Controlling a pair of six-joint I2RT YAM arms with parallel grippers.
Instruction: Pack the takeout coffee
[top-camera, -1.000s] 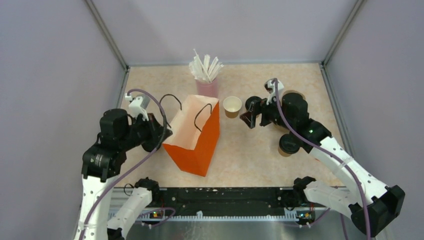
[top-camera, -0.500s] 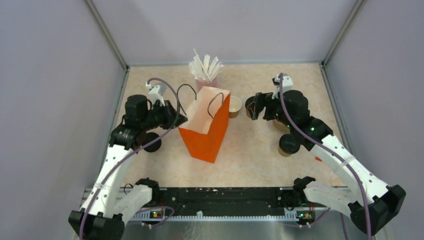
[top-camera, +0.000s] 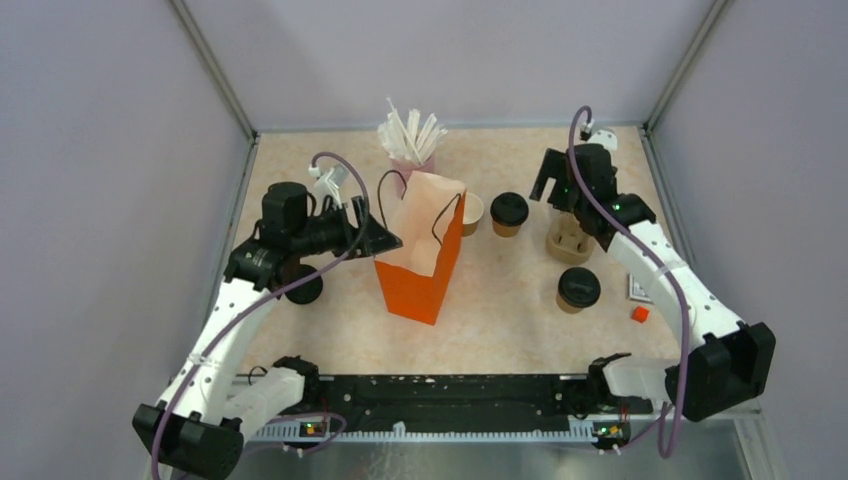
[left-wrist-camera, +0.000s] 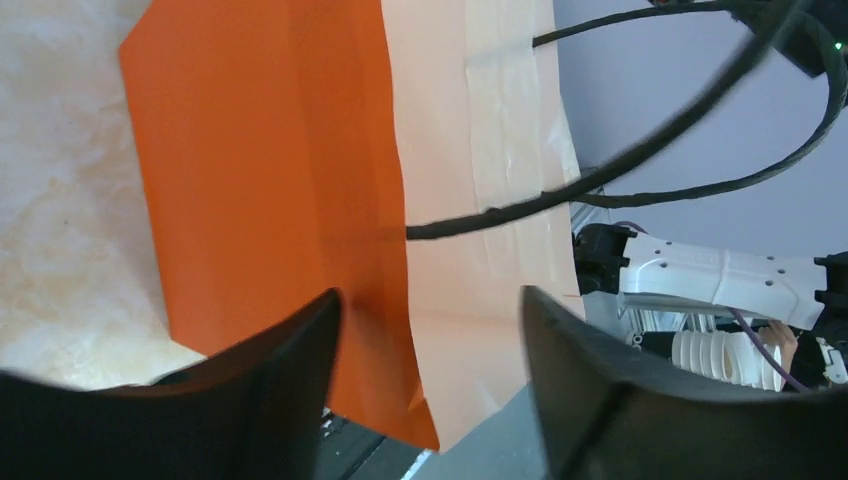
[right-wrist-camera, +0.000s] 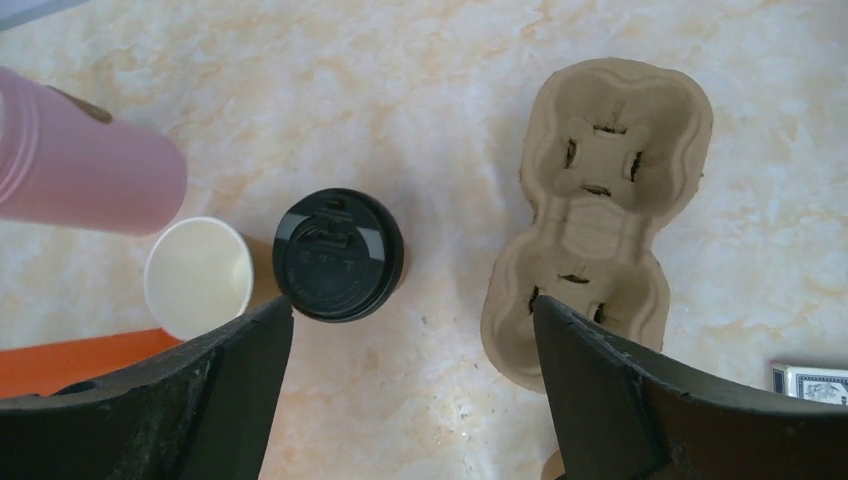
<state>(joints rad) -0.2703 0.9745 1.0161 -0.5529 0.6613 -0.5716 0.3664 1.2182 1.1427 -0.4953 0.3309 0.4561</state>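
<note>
The orange bag (top-camera: 420, 262) stands upright mid-table, mouth up. My left gripper (top-camera: 385, 240) is open at its left rim; in the left wrist view the bag's wall (left-wrist-camera: 270, 180) and pale inside (left-wrist-camera: 480, 200) lie between the spread jaws of the left gripper (left-wrist-camera: 430, 330). A lidded takeout coffee (top-camera: 509, 212) (right-wrist-camera: 338, 254) stands beside an open, lidless cup (top-camera: 470, 212) (right-wrist-camera: 198, 277). Another lidded cup (top-camera: 578, 289) stands nearer. My right gripper (top-camera: 555, 185) (right-wrist-camera: 412, 330) hangs open and holds nothing, above bare table between that coffee and the pulp carrier (top-camera: 570, 238) (right-wrist-camera: 600, 220).
A pink cup of white straws (top-camera: 412, 150) (right-wrist-camera: 90, 165) stands behind the bag. A round black thing (top-camera: 303, 288) lies partly under my left arm. A small card box (top-camera: 640, 290) and a red piece (top-camera: 640, 314) lie at the right. Grey walls close in three sides.
The left gripper pushed the bag right and back, then opened off its rim. A lidded cup now stands by the open cup. The right gripper drew back to the right.
</note>
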